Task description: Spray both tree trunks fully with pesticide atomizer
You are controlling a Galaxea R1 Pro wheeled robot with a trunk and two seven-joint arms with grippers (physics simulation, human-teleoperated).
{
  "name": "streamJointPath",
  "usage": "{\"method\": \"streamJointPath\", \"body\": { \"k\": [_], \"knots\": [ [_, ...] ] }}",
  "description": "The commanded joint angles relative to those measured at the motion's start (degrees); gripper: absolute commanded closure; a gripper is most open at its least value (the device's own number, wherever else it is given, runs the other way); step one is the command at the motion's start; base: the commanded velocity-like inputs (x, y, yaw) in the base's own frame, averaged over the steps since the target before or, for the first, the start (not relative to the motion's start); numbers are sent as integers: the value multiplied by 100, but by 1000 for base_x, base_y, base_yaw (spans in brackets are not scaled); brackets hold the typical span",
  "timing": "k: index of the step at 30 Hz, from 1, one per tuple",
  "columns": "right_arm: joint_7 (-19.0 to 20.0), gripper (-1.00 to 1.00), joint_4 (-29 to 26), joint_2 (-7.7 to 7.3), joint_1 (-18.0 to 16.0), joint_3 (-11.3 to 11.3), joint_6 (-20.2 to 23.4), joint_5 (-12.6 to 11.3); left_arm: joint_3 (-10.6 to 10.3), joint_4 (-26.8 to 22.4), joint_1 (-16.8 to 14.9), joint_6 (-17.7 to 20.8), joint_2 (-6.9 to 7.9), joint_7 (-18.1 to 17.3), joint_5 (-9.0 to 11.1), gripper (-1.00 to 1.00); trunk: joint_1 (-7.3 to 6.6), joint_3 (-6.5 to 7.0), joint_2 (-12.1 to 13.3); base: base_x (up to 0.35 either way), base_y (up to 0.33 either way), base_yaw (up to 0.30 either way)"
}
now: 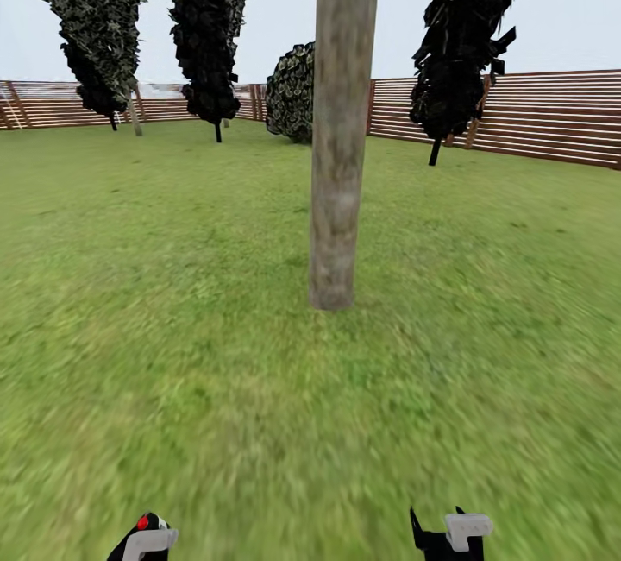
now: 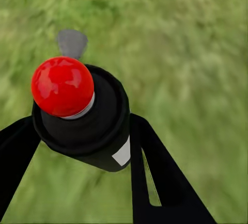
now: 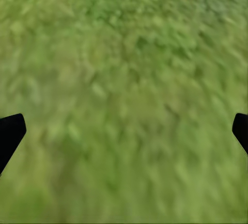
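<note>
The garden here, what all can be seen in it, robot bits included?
Tree trunk: one, grey-brown, mid-lawn straight ahead.
Dark columnar trees: three, near-black, by the fence.
Bush: one, dark, behind the trunk.
Fence: brown slats, across the back.
Lawn: green.
Pesticide atomizer: one, black with red top, between the left fingers.
Left gripper: black, closed on it.
Right gripper: black, open over grass.

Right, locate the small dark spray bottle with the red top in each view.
Head view: the dark red-topped spray bottle is at the bottom left edge, in the left gripper.
Left wrist view: centre-left, between the black fingers.
Right wrist view: not in it.
Shared landmark: green grass lawn.
</note>
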Motion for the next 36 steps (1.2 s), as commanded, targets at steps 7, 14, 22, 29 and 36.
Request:
{"method": "streamJointPath", "body": {
  "k": [7,14,22,29,36],
  "knots": [
    [0,-100,1,0,0,0,5,5,2,-1,1,0,0,0,0,100,0,0,0,337,0,0],
    [0,-100,0,0,0,0,5,3,0,-1,0,0,0,0,0,100,0,0,0,338,0,0],
    [0,-100,0,0,0,0,4,-3,1,-1,1,-3,0,0,0,100,0,0,0,339,0,0],
    [0,-100,0,0,0,-1,-4,-3,-2,-1,1,-4,0,0,0,100,0,12,0,339,0,-112],
    [0,-100,0,0,0,-3,-4,-3,-1,-1,2,-9,0,0,0,100,0,31,0,270,0,-231]
  ]
}}
